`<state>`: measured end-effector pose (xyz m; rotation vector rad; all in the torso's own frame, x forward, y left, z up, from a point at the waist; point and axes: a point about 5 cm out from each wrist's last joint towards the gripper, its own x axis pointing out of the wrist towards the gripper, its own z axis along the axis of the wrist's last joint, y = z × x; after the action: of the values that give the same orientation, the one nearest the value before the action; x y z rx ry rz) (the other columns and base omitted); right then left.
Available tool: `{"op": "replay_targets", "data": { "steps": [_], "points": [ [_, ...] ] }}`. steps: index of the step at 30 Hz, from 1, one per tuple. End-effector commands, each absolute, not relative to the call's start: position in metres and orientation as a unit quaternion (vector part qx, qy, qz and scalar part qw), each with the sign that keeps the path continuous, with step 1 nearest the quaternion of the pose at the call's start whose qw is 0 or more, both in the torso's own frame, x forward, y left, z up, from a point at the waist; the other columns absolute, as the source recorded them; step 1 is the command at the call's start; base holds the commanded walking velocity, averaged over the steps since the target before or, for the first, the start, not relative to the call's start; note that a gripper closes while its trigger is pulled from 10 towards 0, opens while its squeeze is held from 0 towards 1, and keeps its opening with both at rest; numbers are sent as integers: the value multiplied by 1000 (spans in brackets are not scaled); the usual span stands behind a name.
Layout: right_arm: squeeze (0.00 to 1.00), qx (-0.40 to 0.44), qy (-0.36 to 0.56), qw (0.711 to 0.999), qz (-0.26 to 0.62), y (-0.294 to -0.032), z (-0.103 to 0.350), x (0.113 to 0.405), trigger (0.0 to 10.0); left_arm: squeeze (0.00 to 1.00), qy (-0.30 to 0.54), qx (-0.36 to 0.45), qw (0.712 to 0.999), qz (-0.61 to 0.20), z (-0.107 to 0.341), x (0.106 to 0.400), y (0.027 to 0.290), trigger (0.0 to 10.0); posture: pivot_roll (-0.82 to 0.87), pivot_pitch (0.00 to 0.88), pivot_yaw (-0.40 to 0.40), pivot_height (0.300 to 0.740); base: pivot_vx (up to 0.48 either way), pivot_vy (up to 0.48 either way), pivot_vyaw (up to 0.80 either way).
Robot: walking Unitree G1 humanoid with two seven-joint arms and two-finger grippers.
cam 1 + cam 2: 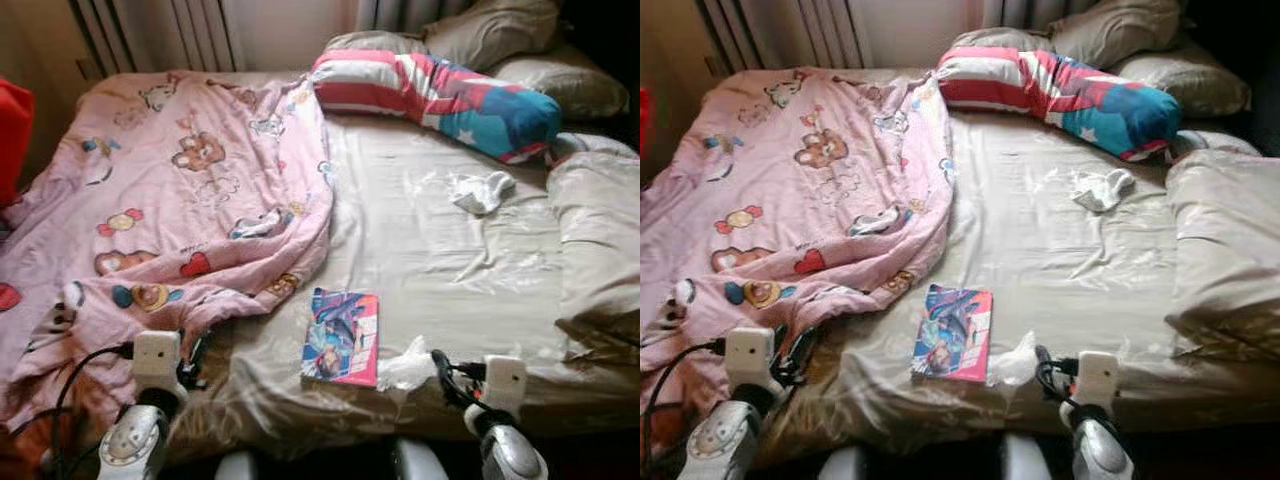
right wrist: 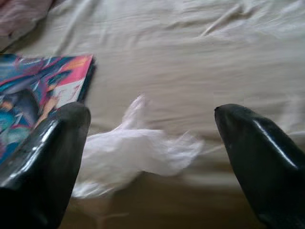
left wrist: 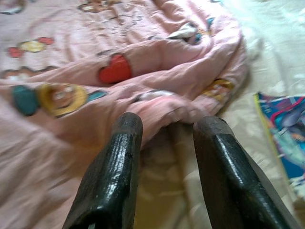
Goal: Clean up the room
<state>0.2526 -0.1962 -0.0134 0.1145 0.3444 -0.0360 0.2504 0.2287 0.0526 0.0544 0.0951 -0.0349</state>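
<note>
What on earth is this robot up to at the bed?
It stands at the side of a messy bed. Its right gripper, fingers open, reaches toward a crumpled white tissue beside a colourful book. Its left gripper, also open, points at the edge of a pink blanket. Neither holds anything yet.

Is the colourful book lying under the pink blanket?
No, the book lies uncovered on the beige sheet, beside the edge of the pink blanket.
</note>
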Motion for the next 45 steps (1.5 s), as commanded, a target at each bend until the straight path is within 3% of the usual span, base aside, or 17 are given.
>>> {"op": "replay_targets", "data": {
  "steps": [1,2,3,15,16,17,18,39,40,41,45],
  "points": [
    [529,78,189,979,-18,-195,-16,255,10000,0,43,35,998,-29,59,253,228,10000,44,153,44,622,0,0,0],
    [529,82,189,978,-16,-194,-15,257,10000,0,42,36,998,-31,61,254,227,10000,44,153,44,622,0,0,0],
    [1000,102,196,975,-16,-192,-15,262,10000,0,38,39,998,-40,64,255,226,10000,50,168,51,622,0,0,0],
    [1000,189,210,958,-51,-184,-6,287,10000,0,32,50,997,-41,77,247,233,10000,94,238,56,622,0,0,0],
    [573,198,212,956,-51,-183,-6,287,10000,0,35,51,997,-40,76,244,234,10000,94,244,55,622,0,0,0],
    [573,204,213,954,-50,-182,-6,287,10000,0,38,51,997,-39,75,243,234,10000,93,247,56,622,0,0,0],
    [0,210,217,952,-50,-181,-7,287,10000,0,40,52,997,-39,74,240,235,10000,91,251,56,622,0,0,0],
    [0,253,232,937,-63,-178,-3,296,10000,0,69,50,996,-20,75,206,239,10000,134,333,38,622,0,0,0],
    [0,254,233,937,-63,-178,-3,297,6118,0,70,50,996,-19,75,206,239,10000,134,333,38,622,0,0,0],
    [0,255,233,936,-64,-178,-2,298,353,0,72,50,996,-18,75,205,239,10000,136,335,37,622,0,0,0],
    [0,254,231,937,-60,-177,0,300,0,0,76,51,996,-14,75,201,240,10000,139,336,36,622,0,0,0]
  ]
}}
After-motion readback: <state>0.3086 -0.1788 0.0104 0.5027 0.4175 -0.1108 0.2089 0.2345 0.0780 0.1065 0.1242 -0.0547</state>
